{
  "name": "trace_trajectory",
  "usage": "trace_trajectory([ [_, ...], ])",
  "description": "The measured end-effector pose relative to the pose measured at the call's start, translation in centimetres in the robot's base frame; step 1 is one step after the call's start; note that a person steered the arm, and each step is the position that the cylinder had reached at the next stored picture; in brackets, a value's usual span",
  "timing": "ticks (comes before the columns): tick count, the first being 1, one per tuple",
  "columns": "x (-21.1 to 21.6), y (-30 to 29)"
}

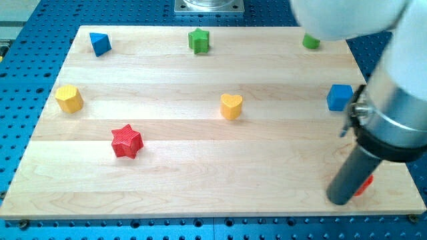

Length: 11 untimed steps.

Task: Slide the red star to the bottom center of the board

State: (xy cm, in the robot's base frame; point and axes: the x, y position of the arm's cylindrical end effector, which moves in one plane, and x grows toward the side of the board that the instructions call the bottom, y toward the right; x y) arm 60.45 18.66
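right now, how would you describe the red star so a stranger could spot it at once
Start at the wooden board and go to its lower left part. The red star sits there alone, below the yellow block. It is the only red, star-shaped block there; the other star is green.

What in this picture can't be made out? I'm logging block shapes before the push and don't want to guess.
- Green block at the view's top right: the arm covers its top, shape unclear.
- Red block at the bottom right: mostly behind the rod, shape unclear.
- My tip: its contact with that red block is hidden.
- Blue block: right edge meets the arm.

The red star shows fully.
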Motion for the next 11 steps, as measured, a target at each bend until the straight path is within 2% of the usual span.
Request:
trace_trajectory([
  [1,0.0,-5.1],
  [2,-0.6,-20.3],
  [3,-3.0,-35.9],
  [4,-8.5,-41.6],
  [5,-11.8,-36.1],
  [7,-5.2,-23.0],
  [8,-9.0,-25.9],
  [9,-8.4,-32.1],
  [10,-4.8,-31.4],
  [11,-3.1,-25.4],
])
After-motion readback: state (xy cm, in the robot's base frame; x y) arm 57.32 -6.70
